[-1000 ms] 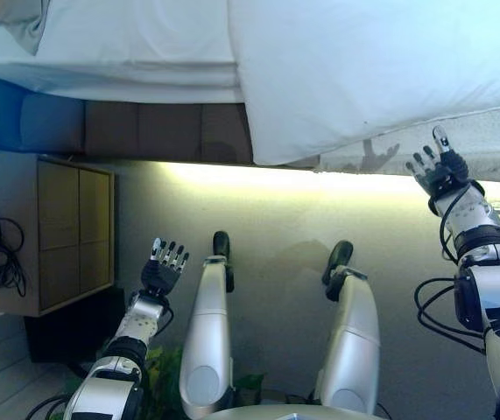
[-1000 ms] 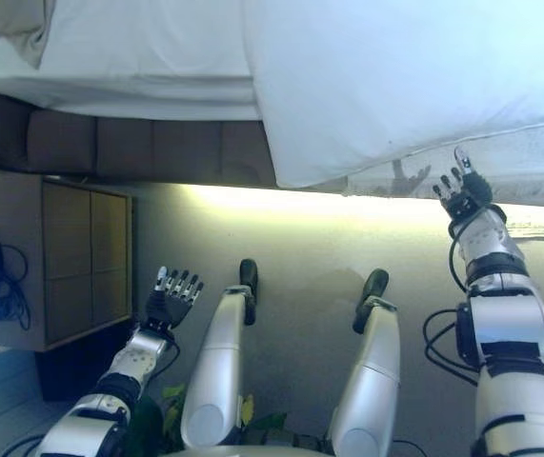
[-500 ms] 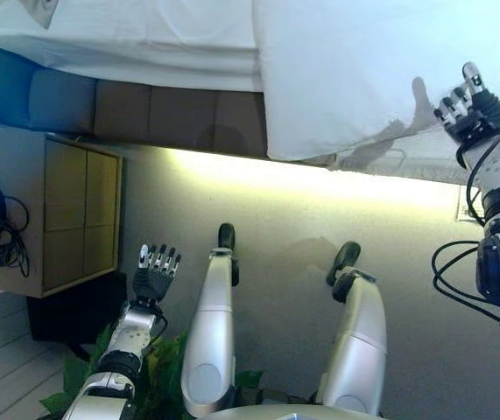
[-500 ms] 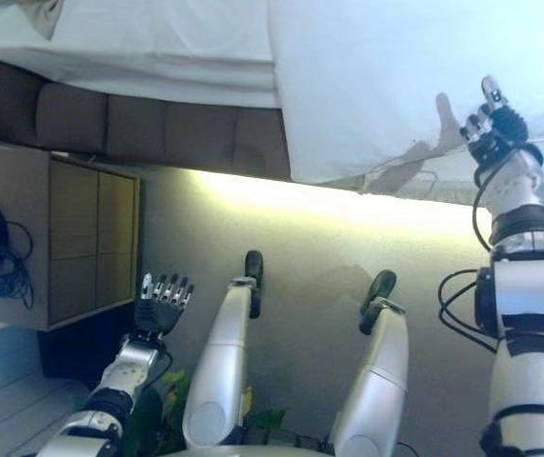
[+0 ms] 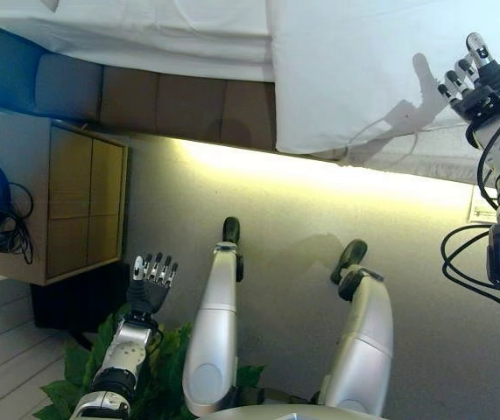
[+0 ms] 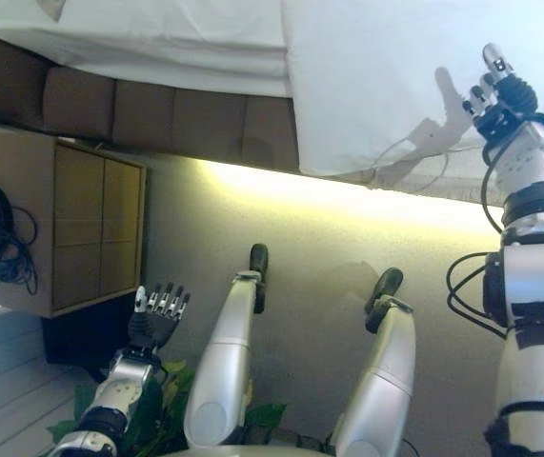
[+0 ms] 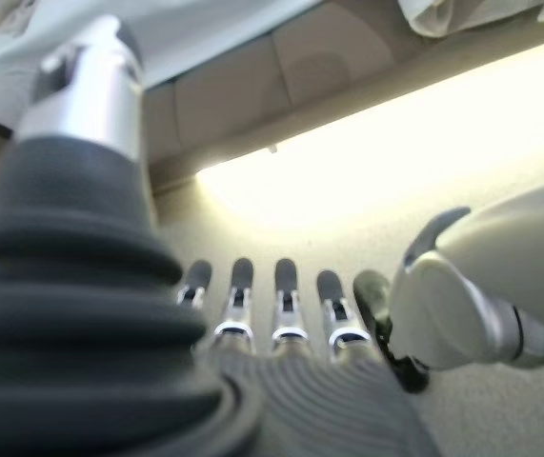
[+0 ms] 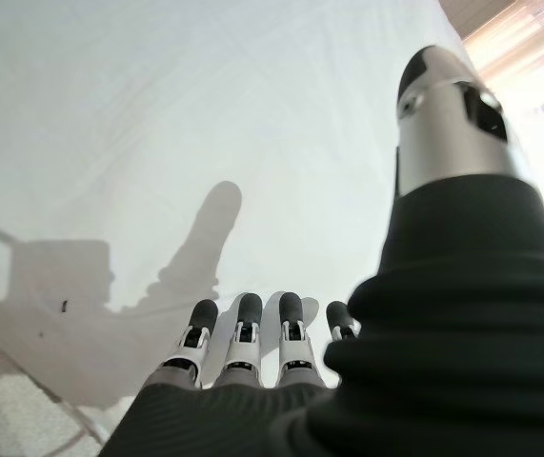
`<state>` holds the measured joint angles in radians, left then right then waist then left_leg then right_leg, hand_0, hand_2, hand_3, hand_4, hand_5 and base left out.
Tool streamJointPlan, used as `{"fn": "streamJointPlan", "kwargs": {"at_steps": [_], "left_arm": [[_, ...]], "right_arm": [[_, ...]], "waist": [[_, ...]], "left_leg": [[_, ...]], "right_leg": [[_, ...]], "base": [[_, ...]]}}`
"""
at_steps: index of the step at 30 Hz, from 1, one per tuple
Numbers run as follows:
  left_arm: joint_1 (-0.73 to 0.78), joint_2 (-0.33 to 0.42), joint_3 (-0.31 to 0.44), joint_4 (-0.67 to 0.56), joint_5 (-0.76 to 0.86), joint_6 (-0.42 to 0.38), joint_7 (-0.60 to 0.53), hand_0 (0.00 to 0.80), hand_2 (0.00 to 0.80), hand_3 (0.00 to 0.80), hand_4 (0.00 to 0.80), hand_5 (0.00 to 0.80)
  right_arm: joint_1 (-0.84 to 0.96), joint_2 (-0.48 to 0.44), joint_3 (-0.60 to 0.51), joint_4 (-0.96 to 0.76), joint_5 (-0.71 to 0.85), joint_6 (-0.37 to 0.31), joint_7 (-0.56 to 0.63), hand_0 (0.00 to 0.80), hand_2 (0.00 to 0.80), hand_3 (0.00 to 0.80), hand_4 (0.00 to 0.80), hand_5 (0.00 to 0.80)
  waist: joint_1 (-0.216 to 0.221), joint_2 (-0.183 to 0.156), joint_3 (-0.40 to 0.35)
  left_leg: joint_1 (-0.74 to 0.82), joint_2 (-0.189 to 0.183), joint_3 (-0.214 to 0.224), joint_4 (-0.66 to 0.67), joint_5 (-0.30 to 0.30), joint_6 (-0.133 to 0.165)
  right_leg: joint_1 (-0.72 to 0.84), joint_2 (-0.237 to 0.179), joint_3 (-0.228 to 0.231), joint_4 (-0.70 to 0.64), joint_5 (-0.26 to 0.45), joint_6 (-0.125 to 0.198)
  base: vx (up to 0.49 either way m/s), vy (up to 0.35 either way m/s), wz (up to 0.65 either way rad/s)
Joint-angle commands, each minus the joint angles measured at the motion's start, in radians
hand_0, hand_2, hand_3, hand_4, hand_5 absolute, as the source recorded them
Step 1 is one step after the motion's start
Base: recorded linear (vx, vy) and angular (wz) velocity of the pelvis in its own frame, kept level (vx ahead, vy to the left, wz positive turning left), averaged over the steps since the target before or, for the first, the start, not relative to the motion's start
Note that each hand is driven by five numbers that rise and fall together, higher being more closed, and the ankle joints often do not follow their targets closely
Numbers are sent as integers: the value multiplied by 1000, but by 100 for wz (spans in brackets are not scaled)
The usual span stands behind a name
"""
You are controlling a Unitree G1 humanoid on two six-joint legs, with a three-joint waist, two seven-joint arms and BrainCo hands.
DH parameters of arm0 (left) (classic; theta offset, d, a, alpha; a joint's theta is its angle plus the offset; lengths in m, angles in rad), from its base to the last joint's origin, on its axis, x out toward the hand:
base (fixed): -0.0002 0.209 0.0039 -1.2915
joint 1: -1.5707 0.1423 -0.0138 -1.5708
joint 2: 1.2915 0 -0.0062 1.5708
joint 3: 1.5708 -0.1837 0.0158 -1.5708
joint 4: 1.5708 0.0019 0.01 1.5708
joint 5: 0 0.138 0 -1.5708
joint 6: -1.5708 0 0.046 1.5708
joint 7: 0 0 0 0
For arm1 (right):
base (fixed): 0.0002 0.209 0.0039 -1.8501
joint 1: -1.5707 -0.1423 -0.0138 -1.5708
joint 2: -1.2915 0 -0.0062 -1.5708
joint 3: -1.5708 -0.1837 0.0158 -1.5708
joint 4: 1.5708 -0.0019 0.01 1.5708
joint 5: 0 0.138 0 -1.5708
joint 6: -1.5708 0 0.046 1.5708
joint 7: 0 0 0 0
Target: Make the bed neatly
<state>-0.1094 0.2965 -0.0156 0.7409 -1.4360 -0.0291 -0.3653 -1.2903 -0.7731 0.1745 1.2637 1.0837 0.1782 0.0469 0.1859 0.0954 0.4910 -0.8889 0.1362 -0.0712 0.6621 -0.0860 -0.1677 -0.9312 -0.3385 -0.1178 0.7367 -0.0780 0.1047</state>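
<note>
- The right hand (image 5: 482,83) is raised with its fingers spread and straight, holding nothing, above the near edge of the white duvet (image 5: 363,70), on which it casts a shadow.
- The duvet covers the bed's near right part; its lower corner hangs over the bed's edge, with a textured white bedspread (image 5: 425,157) showing beneath it.
- A white sheet (image 5: 144,35) covers the bed's left part, above a brown padded bed frame (image 5: 162,101).
- The left hand (image 5: 149,284) hangs low over the floor, fingers relaxed and open, empty, beside a green plant (image 5: 79,372).
- A wooden cabinet (image 5: 66,206) stands by the bed's left end on beige carpet (image 5: 293,219).
- No writing is legible.
</note>
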Motion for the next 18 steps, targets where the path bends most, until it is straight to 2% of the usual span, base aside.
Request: {"fn": "streamJointPlan", "kwargs": {"at_steps": [1, 6, 7, 9, 13, 15, 18], "left_arm": [[28, 25, -7, -4, 10, -32, -36, 0, 0, 0, 0, 0], [-2, 20, -32, 20, 26, -79, -28, 0, 0, 0, 0, 0], [-9, 22, -37, 21, 33, -89, -19, 0, 0, 0, 0, 0], [-25, 34, -44, 31, 73, -95, 21, 0, 0, 0, 0, 0], [-28, 59, -67, 87, 217, -96, 110, 0, 0, 0, 0, 0], [-18, 79, -77, 156, 355, -88, 168, 0, 0, 0, 0, 0], [-25, 135, -85, 269, 500, -43, 181, 0, 0, 0, 0, 0]], "right_arm": [[7, -43, -2, -21, 35, -8, 12, 0, 0, 0, 0, 0], [124, 2, -58, -23, 43, -33, 35, 0, 0, 0, 0, 0], [153, 15, -71, -27, 52, -47, 43, 0, 0, 0, 0, 0], [216, 43, -92, -36, 67, -75, 70, 0, 0, 0, 0, 0], [354, 103, -146, -75, 100, -132, 113, 0, 0, 0, 0, 0], [450, 138, -177, -102, 85, -153, 127, 0, 0, 0, 0, 0], [592, 185, -204, -134, 100, -185, 119, 0, 0, 0, 0, 0]], "waist": [[8, 30, 1], [-15, 25, 0], [-19, 22, 4], [-30, 18, -4], [-47, 15, -41], [-50, 13, -77], [-49, 3, -122]], "left_leg": [[2, 10, -10, -40, 36, 69], [93, 24, 16, -108, 47, 58], [108, 22, 27, -129, 75, 61], [163, 26, 50, -163, 80, 58], [293, 26, 88, -248, 94, 57], [381, 12, 107, -320, 107, 58], [511, -7, 128, -424, 126, 63]], "right_leg": [[15, 4, 17, -47, 25, -12], [97, 10, 0, -128, 44, 1], [115, 9, -11, -160, 75, -5], [173, 7, -24, -207, 87, 4], [299, -1, -44, -304, 109, 28], [391, -11, -57, -378, 125, 43], [533, -32, -91, -474, 159, 59]], "base": [[-32, 39, -2], [-21, 15, -2], [-91, 18, -7], [-38, 13, -11], [51, 34, -11], [75, 17, -16], [106, -77, 5]]}}
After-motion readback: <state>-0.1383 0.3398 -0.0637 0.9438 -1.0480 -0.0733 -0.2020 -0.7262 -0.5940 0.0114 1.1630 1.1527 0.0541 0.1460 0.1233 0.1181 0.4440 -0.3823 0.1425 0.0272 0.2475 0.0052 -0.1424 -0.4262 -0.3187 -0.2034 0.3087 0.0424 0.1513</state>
